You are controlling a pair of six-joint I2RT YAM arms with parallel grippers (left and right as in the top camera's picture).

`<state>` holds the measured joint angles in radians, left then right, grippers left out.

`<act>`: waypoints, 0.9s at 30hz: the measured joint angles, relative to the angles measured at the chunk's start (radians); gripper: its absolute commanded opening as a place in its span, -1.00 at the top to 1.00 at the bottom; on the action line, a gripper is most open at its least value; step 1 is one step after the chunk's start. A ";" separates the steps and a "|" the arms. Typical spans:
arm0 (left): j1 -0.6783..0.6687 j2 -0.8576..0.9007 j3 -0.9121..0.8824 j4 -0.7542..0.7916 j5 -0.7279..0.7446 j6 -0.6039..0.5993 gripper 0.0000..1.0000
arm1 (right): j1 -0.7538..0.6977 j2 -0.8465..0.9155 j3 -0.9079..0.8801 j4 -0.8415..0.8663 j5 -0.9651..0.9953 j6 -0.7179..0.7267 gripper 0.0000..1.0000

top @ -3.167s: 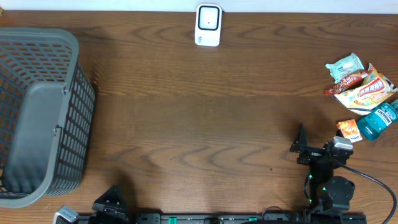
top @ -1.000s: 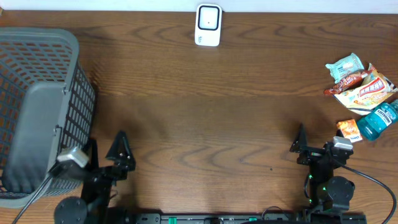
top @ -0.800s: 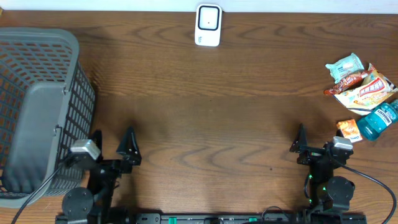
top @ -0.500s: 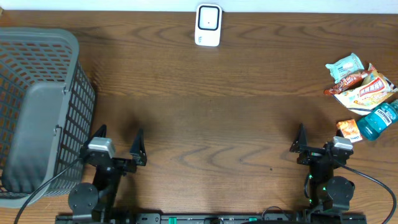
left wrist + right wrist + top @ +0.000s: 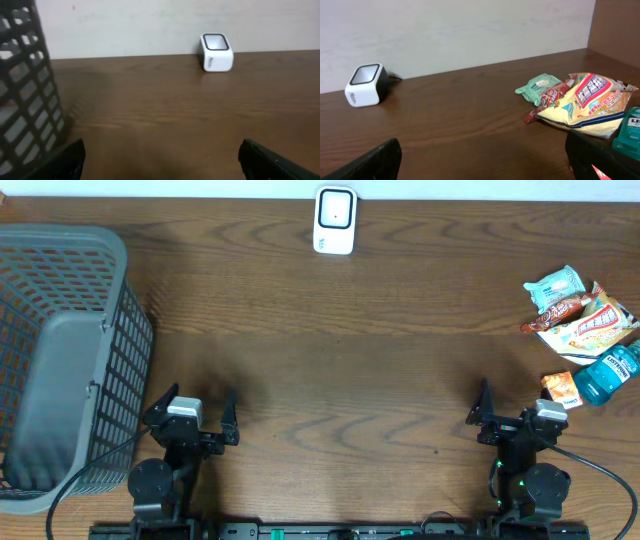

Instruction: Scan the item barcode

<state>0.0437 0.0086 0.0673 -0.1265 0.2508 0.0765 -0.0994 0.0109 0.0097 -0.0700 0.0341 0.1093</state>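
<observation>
A brown wooden table fills the overhead view. A grey slatted basket takes up its 9 o'clock side; in the left wrist view the basket's wall stands close at 9 o'clock.

The left gripper sits low at 7 o'clock, just beside the basket, its jaws spread wide with nothing between them. The right gripper sits at 5 o'clock, its jaws likewise wide apart and holding nothing.

The goods for scanning lie in a loose cluster at 3 o'clock, near the table's edge. The largest is a yellow and red snack bag. A teal mouthwash bottle lies just below it, touching its lower edge. The white barcode scanner stands alone at 12 o'clock by the far wall, well apart from both grippers and from the goods. A pale green packet tops the cluster, and a red candy bar lies between it and the bag. A small orange box sits beside the bottle, the item nearest the right gripper.
</observation>
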 measured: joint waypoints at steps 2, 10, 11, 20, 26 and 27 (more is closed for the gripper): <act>0.000 0.000 -0.003 0.006 -0.018 0.003 -0.96 | 0.000 0.000 0.000 0.000 0.000 0.000 -0.98; 0.000 0.000 -0.009 0.018 -0.095 -0.062 -0.96 | 0.000 0.000 0.000 0.000 0.000 0.000 -0.99; 0.000 0.000 -0.010 0.019 -0.115 -0.089 -0.96 | 0.000 0.000 0.000 0.000 0.000 0.000 -0.98; 0.000 0.000 -0.034 0.071 -0.205 -0.197 -0.96 | 0.000 0.000 0.000 0.000 0.000 0.000 -0.99; -0.013 0.000 -0.034 0.072 -0.217 -0.180 -0.96 | 0.000 0.000 0.000 0.000 0.000 0.000 -0.99; -0.019 0.000 -0.034 0.072 -0.217 -0.173 -0.96 | 0.000 0.000 0.000 0.000 0.000 0.000 -0.98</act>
<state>0.0242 0.0086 0.0338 -0.0544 0.0338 -0.0967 -0.0994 0.0109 0.0097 -0.0700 0.0341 0.1093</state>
